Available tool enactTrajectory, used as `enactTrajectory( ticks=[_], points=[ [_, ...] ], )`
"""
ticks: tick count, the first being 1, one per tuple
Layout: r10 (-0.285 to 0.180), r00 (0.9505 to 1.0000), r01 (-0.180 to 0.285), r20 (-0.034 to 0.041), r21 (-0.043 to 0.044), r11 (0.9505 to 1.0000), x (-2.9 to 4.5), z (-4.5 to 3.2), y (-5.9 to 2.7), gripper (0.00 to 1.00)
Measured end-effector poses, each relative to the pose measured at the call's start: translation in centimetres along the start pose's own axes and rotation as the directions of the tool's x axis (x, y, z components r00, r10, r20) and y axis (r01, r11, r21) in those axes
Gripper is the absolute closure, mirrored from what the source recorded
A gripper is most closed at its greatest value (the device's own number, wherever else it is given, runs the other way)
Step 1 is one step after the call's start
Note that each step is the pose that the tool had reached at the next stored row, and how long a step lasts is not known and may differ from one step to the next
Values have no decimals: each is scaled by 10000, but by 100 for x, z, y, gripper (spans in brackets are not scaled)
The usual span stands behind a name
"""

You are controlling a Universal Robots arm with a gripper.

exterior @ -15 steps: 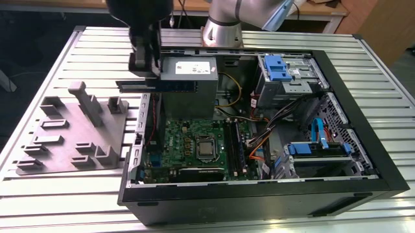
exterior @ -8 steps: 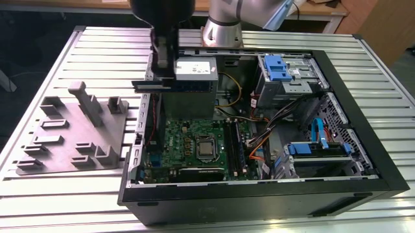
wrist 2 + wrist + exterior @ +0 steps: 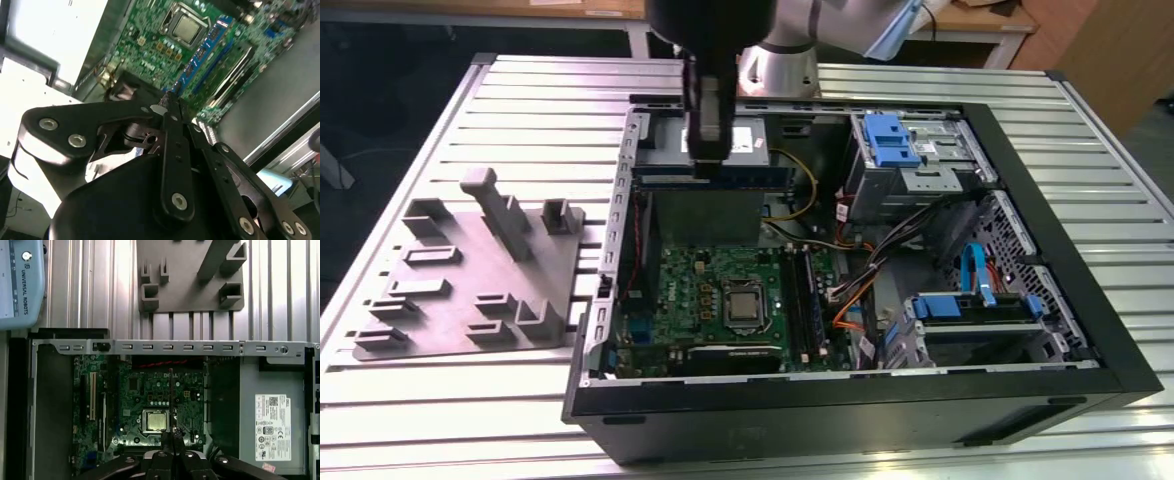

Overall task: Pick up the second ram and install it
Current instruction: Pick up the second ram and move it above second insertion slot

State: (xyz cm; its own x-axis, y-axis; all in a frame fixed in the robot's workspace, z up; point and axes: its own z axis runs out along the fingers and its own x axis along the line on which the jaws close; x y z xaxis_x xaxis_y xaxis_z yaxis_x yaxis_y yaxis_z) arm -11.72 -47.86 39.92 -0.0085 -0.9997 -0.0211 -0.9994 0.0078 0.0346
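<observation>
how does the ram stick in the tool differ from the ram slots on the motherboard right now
Pose: the second ram hangs gripped in the tool, raised over the open case; the ram slots sit fixed on the motherboard.
Direction: in the exterior view the ram runs left to right, while the slots run far to near, roughly crosswise to it.
Both are long and thin.

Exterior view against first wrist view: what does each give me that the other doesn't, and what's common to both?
Exterior view: the second ram seen broadside, held by the claw over the open case, plus the blue drive cages and orange cables.
First wrist view: the ram edge-on, a thin line in the claw's tips, running past the processor.
Shared: green motherboard, grey fixture plate, slatted table.
</observation>
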Motion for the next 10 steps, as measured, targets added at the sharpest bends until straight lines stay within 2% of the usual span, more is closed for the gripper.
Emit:
enactTrajectory(
  ticks=[4, 10],
  points=[
    [-2, 10000, 2, -1, -7, 10000, -1, -3, -119, 88],
    [0, 10000, 0, -1, -8, 10000, -1, -4, -135, 88]
  ],
)
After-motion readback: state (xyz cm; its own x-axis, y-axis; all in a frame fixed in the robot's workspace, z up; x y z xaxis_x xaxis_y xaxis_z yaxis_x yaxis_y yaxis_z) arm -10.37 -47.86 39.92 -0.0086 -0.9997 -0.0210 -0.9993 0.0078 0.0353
